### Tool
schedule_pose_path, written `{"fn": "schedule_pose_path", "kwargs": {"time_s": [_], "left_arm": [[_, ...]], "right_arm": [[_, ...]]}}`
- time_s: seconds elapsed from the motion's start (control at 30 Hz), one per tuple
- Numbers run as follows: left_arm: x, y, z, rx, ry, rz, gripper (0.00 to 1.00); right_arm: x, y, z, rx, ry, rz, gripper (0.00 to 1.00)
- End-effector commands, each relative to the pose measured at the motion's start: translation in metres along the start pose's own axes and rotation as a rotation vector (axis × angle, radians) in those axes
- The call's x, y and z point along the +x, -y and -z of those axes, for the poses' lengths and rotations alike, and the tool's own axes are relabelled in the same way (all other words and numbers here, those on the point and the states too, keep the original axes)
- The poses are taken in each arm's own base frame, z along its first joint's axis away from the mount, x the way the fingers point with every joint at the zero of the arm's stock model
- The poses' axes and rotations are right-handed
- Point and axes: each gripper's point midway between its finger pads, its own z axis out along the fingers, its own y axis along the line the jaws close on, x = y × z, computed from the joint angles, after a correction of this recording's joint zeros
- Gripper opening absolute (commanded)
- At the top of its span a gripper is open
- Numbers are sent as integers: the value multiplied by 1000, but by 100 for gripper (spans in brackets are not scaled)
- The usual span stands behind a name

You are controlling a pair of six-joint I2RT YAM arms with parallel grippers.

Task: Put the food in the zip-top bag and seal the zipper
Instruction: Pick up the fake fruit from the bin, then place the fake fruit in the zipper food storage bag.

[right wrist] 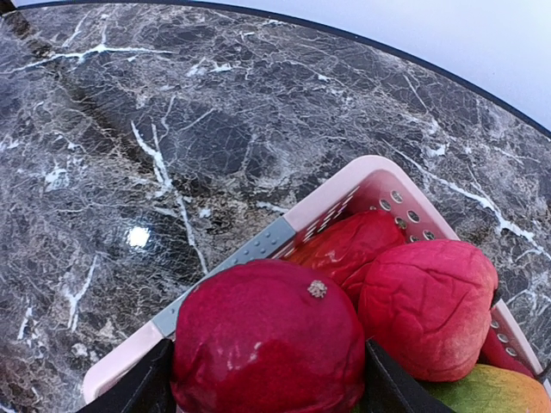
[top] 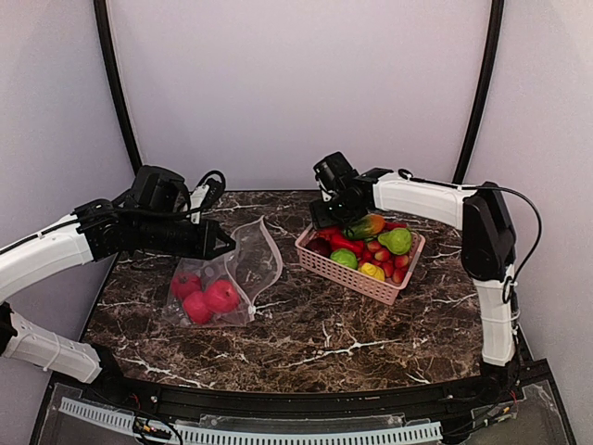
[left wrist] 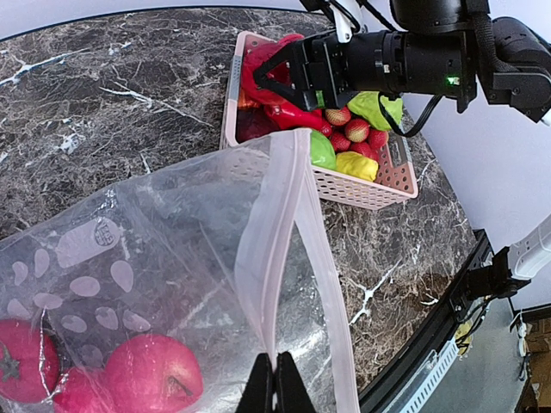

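Red glossy plastic toy fruits (top: 208, 297) lie inside the clear dotted plastic zip-top bag (top: 252, 255) on the dark marble desk (top: 324, 343). My left jaws pinch its pale pink zipper strip (left wrist: 297, 224). My right jaws, spread wide, clasp a dark red round toy fruit (right wrist: 267, 335) in the pink lattice plastic basket (top: 357, 278).
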Motion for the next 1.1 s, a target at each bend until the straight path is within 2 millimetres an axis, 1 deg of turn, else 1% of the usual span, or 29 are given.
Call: {"fn": "schedule_pose_path", "kwargs": {"time_s": [0.0,0.03,0.07,0.1,0.13,0.17,0.2,0.27,0.33,0.5,0.6,0.7,0.83,0.97,1.07], "left_arm": [[2,2,6,11,8,0,1],[2,2,6,11,8,0,1],[1,2,6,12,10,-1,1],[1,2,6,12,10,-1,1],[1,2,6,10,9,-2,1],[1,2,6,11,10,-3,1],[1,1,6,9,9,-2,1],[1,2,6,10,12,-3,1],[1,2,6,12,14,-3,1],[0,3,7,16,15,-7,1],[1,3,7,18,15,-6,1],[2,3,8,22,19,0,1],[1,4,9,28,23,4,1],[2,4,10,30,24,6,1],[3,4,11,31,25,7,1]], "right_arm": [[-39,-9,54,-124,133,-44,66],[-42,-12,63,-154,150,-43,66],[-49,-14,80,-190,185,-47,66],[-51,-18,91,-233,207,-45,66],[-49,-23,100,-278,220,-42,66],[-54,-29,113,-336,258,-42,66],[-51,-36,125,-396,266,-34,66],[-51,-49,152,-524,322,-13,67],[-45,-63,177,-642,368,17,67],[-18,-101,240,-931,460,123,67],[1,-126,266,-1049,486,170,67],[20,-152,267,-1091,457,202,67],[34,-175,253,-1093,412,208,67],[41,-193,237,-1074,383,215,67],[43,-203,217,-1005,354,206,67]]}}
